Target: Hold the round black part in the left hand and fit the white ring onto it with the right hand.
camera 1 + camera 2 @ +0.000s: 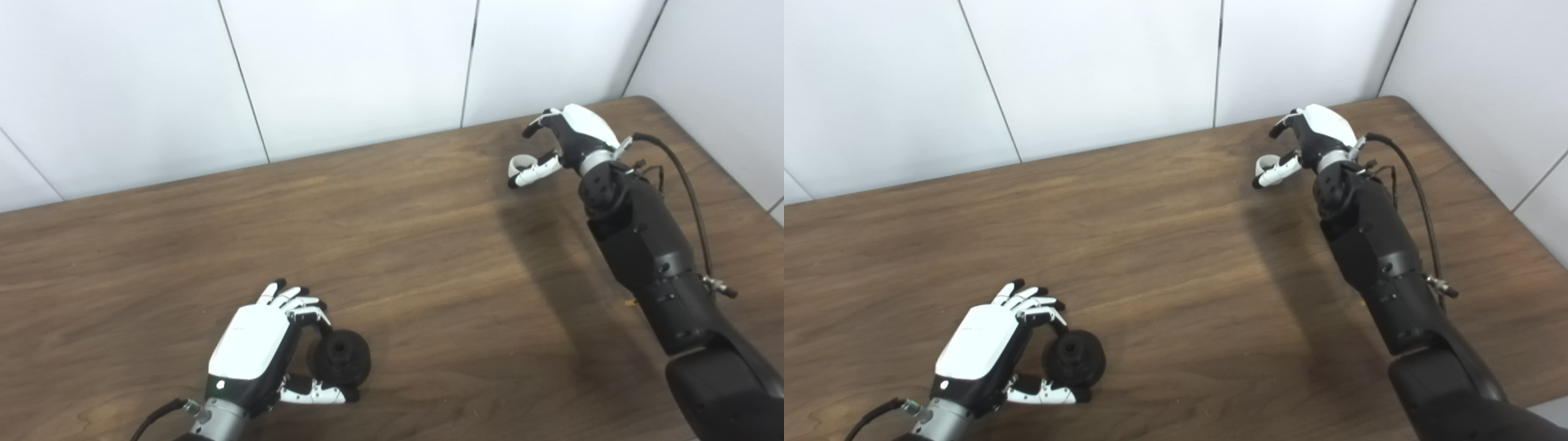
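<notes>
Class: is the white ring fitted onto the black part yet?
No. The white ring is by the right hand, far from the black part in the left hand.

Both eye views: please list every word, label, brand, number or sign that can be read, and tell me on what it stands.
None: no readable text in either view.
Left hand: plain white back, only a small green light, no letters.
Round black part: no marking visible.
Right hand and white ring: no print visible.
Right forearm: black casing, no label legible.
Table and wall panels: bare, no signs.
</notes>
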Robot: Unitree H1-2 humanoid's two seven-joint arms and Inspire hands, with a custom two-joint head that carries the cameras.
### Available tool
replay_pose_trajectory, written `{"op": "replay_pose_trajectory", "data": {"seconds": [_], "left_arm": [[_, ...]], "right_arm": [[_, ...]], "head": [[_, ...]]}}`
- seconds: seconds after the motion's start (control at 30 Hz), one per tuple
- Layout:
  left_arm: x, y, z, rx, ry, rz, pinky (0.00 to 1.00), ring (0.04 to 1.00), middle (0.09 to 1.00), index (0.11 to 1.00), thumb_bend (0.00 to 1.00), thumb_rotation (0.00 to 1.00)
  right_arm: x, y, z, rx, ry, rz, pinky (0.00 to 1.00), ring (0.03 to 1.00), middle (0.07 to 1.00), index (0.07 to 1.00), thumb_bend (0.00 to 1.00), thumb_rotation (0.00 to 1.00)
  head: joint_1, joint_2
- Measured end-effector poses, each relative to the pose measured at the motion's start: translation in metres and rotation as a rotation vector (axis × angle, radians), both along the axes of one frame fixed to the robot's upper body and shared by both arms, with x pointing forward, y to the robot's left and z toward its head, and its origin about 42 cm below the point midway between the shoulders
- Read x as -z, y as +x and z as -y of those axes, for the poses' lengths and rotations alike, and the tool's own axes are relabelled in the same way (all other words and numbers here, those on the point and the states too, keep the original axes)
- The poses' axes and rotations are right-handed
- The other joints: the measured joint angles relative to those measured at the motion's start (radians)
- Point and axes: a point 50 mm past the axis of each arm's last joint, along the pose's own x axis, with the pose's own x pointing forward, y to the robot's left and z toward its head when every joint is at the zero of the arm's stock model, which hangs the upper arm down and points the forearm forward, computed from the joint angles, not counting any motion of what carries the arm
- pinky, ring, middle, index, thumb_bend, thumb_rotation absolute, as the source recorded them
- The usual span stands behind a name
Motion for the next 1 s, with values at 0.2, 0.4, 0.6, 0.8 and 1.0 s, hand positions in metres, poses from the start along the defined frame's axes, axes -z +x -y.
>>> {"op": "replay_pose_trajectory", "data": {"seconds": [0.2, 0.4, 0.6, 0.8, 1.0], "left_arm": [[0.000, 0.000, 0.000, -0.001, -0.001, -0.002, 0.98, 0.884, 0.774, 0.485, 0.52, 0.05], [0.000, 0.000, 0.000, 0.001, -0.002, -0.002, 0.98, 0.883, 0.775, 0.484, 0.52, 0.05], [0.000, 0.000, 0.000, 0.002, -0.002, -0.001, 0.98, 0.887, 0.777, 0.485, 0.52, 0.05], [0.000, 0.001, 0.000, 0.006, -0.002, 0.001, 0.99, 0.887, 0.771, 0.485, 0.52, 0.05], [0.000, 0.001, 0.000, 0.007, -0.003, 0.001, 0.99, 0.886, 0.771, 0.485, 0.52, 0.05]], "right_arm": [[0.000, 0.006, 0.001, 0.008, -0.025, -0.049, 1.00, 0.980, 0.944, 0.731, 0.83, 0.25], [-0.003, 0.013, 0.002, 0.021, -0.064, -0.091, 1.00, 0.979, 0.934, 0.727, 0.82, 0.23], [-0.005, 0.014, 0.002, 0.022, -0.072, -0.108, 0.99, 0.970, 0.920, 0.714, 0.82, 0.25], [-0.001, 0.015, 0.002, 0.029, -0.064, -0.122, 1.00, 0.970, 0.913, 0.697, 0.81, 0.24], [0.001, 0.016, 0.003, 0.031, -0.065, -0.128, 1.00, 0.973, 0.910, 0.670, 0.81, 0.25]], "head": [[-0.003, -0.005], [-0.002, -0.008], [0.000, -0.008], [-0.002, -0.012], [0.002, -0.014]]}}
